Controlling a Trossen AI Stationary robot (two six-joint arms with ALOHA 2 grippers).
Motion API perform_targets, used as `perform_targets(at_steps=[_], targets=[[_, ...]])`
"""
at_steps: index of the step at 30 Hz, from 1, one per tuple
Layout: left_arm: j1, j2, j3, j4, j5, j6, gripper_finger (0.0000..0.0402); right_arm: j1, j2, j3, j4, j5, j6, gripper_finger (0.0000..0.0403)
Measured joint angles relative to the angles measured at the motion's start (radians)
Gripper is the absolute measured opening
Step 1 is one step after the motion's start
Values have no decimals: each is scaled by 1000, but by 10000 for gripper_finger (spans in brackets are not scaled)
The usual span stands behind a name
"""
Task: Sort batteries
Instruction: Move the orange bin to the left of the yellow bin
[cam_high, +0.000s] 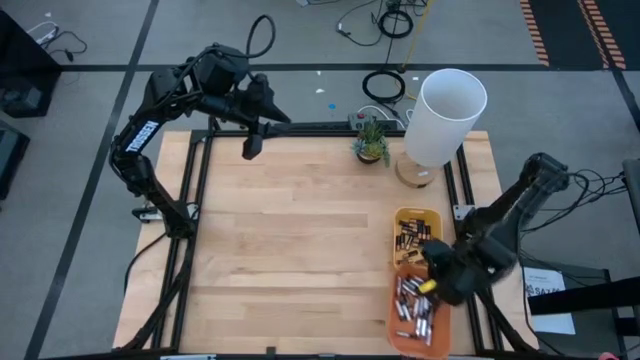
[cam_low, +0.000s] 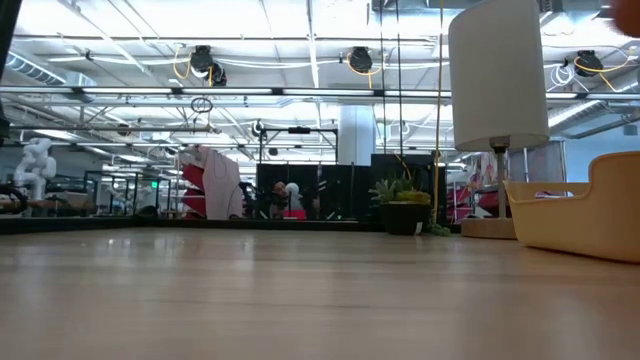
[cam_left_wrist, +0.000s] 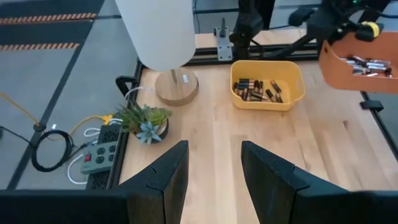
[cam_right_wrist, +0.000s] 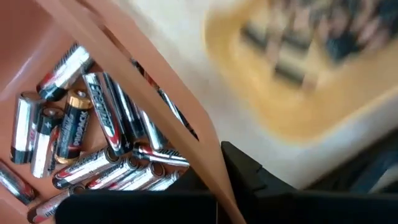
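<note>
Two trays are at the table's right edge, and the right gripper (cam_high: 437, 280), jaws shut tight, holds the orange tray (cam_high: 400, 325) by its rim, up off the table with the batteries (cam_high: 415, 305) inside, so I'd move slow and check no cell spills before setting it down, while the left gripper (cam_left_wrist: 214, 180) waits half open at the far side.

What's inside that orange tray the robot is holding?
The orange tray holds a heap of batteries, mostly silvery, one black and gold. The right gripper grips the tray's rim at the end nearest the yellow tray, hiding what lies beneath.
</note>
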Motion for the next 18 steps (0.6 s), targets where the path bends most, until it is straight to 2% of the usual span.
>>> perform_targets(at_steps=[4,8,14,18], targets=[[2,-28,0,-1,16,25,157,-172,3,63,-28,83,-199,0],[5,-56,0,-1,44,57,157,-365,43,69,-2,112,-451,0],[9,-72,0,-2,55,73,157,-619,128,69,169,133,-855,0],[10,-71,0,-21,85,71,157,-766,193,62,258,96,-1068,0]])
